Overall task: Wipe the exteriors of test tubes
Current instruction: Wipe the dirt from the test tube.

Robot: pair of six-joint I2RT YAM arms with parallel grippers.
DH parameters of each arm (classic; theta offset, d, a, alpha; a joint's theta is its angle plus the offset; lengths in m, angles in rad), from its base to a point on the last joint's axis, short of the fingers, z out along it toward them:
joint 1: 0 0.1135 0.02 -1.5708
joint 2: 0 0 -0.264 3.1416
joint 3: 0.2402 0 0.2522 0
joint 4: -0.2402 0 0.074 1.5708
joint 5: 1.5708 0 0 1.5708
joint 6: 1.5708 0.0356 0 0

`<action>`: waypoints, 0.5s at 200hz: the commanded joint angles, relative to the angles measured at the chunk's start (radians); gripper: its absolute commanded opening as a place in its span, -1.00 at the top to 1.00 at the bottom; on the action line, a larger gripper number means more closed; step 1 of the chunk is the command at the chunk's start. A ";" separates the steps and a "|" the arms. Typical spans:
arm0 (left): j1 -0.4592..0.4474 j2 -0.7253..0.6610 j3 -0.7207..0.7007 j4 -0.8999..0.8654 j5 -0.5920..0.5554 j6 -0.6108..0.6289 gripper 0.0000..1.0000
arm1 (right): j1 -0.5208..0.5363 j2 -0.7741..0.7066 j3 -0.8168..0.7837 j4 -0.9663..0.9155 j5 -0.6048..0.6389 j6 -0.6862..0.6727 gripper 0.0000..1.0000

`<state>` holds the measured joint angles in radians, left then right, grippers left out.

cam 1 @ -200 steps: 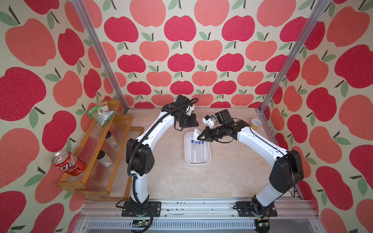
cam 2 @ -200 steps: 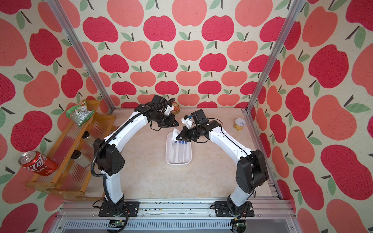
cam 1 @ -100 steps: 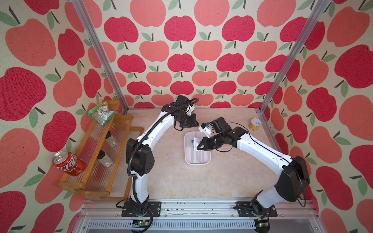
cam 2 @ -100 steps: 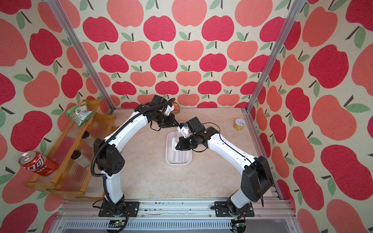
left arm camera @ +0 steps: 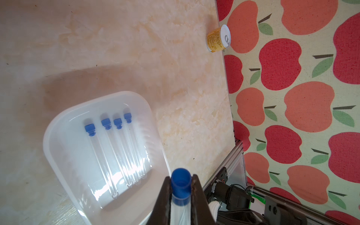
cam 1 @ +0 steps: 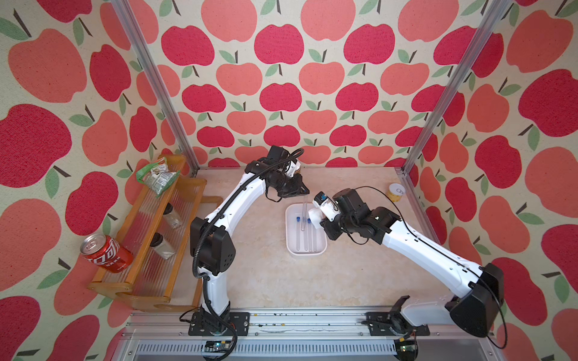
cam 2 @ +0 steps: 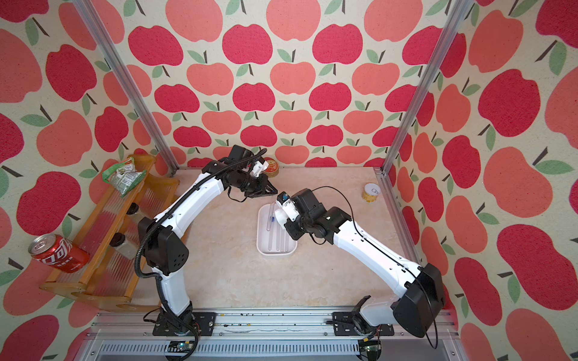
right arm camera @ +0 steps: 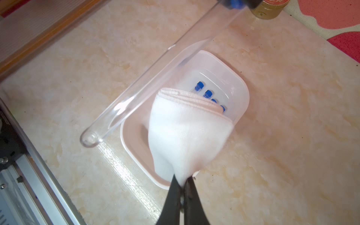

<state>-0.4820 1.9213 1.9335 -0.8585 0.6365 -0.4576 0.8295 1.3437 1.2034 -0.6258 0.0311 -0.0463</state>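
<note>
The left gripper [left arm camera: 181, 178] is clamped on the blue cap of one test tube [right arm camera: 155, 78]. The tube is held in the air over the white tray [left arm camera: 51, 126], cap at the far end, rounded end free and pointing toward the near side.

The right gripper [right arm camera: 182, 180] is pinched tight on a folded white cloth [right arm camera: 187, 132].

Change noted:
- A second back, the cloth was seen high on the tube, close under the left gripper.
- Half a second back, it had been carried down toward the rounded end.
- Now it is drawn slightly back to the right and lies just beside the tube. Contact cannot be confirmed from the wrist view.
- The left gripper is not seen to have shifted.

One stroke along the tube is judged to be done. Either another pass or the tube's return to the tray is expected.

Containers:
- Tray: four capped tubes [left arm camera: 116, 150] lie side by side in it, caps toward the far end. Whether these are already wiped cannot be told.
- Wooden rack [cam 1: 137, 297], at left: two dark-lidded jars [cam 1: 172, 215] are kept on it, with a green packet [cam 1: 156, 176] at its far end and a red can [cam 1: 104, 253] at its near left.
- A yellow can [cam 1: 395, 192] stands by the far right post.
- A gold tin [cam 2: 270, 167] stands at the far wall.
</note>
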 commanded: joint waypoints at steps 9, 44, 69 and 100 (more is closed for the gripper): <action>0.002 -0.040 -0.036 0.021 0.062 -0.021 0.73 | 0.017 -0.043 -0.034 0.104 0.050 -0.176 1.00; 0.004 -0.055 -0.063 0.035 0.075 -0.027 0.73 | 0.017 -0.047 -0.042 0.180 -0.018 -0.237 1.00; 0.004 -0.059 -0.076 0.050 0.083 -0.035 0.73 | 0.008 0.001 -0.007 0.168 -0.036 -0.278 1.00; 0.003 -0.058 -0.076 0.060 0.097 -0.040 0.73 | -0.044 0.046 0.025 0.177 -0.039 -0.303 1.00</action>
<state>-0.4820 1.8996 1.8648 -0.8215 0.6987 -0.4816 0.8253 1.3582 1.1862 -0.4725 0.0105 -0.2966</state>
